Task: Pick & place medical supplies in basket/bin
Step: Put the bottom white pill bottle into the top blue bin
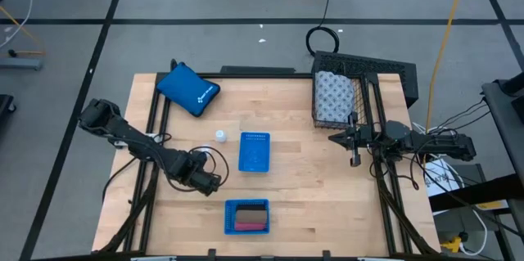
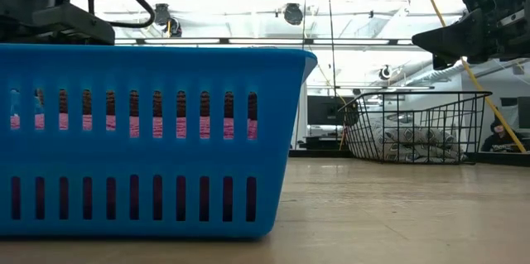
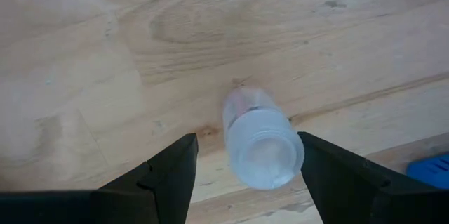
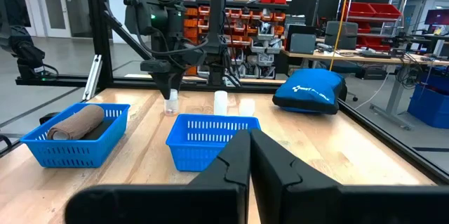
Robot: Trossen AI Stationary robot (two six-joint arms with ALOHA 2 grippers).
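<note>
A tiny white bottle [image 3: 261, 147] stands upright on the wooden table between the fingers of my open left gripper [image 3: 245, 175], which comes at it from above. In the high view this gripper [image 1: 206, 182] hides that bottle. Another white bottle [image 1: 221, 136] stands left of the middle blue tray [image 1: 255, 151]. The right wrist view shows two bottles [image 4: 221, 102] [image 4: 247, 106] beyond that tray. The patterned white roll [image 1: 334, 97] lies in the black wire basket [image 1: 366, 67]. Pink and brown blocks [image 1: 248, 216] lie in the near blue tray [image 1: 229, 218]. My right gripper [image 1: 354, 159] is shut and empty, just near of the basket.
A blue pouch [image 1: 188, 89] lies at the table's far left. In the low view the near blue tray [image 2: 149, 140] fills the foreground and the basket [image 2: 414, 127] stands behind it to the right. Bare wood lies between the trays and my right arm.
</note>
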